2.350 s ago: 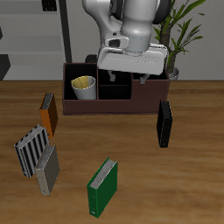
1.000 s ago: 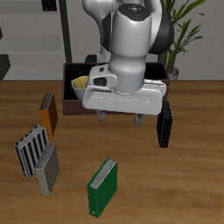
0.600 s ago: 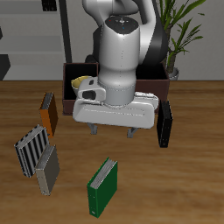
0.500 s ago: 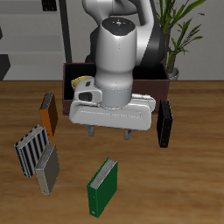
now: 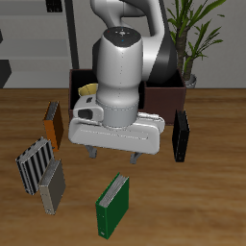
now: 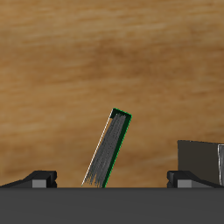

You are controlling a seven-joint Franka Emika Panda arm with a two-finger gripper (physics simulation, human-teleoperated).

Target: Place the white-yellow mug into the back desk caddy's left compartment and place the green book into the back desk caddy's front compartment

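The green book (image 5: 112, 206) stands on the table near the front edge; it also shows in the wrist view (image 6: 108, 150), tilted, with its white page edges showing. My gripper (image 5: 114, 154) hangs open and empty above and just behind it, with the fingertips (image 6: 39, 178) wide apart on either side. The back desk caddy (image 5: 165, 95) is mostly hidden behind my arm. The white-yellow mug (image 5: 86, 91) peeks out from the caddy's end cell; only a sliver shows.
An orange book (image 5: 52, 124), a striped book (image 5: 34, 163) and a grey book (image 5: 51, 185) stand to one side of the green book. A black book (image 5: 180, 135) stands on the other side, before the caddy. The grey book also shows in the wrist view (image 6: 201, 162).
My gripper has moved from above the caddy forward and down toward the green book. The mug stays in the caddy. The books have not moved.
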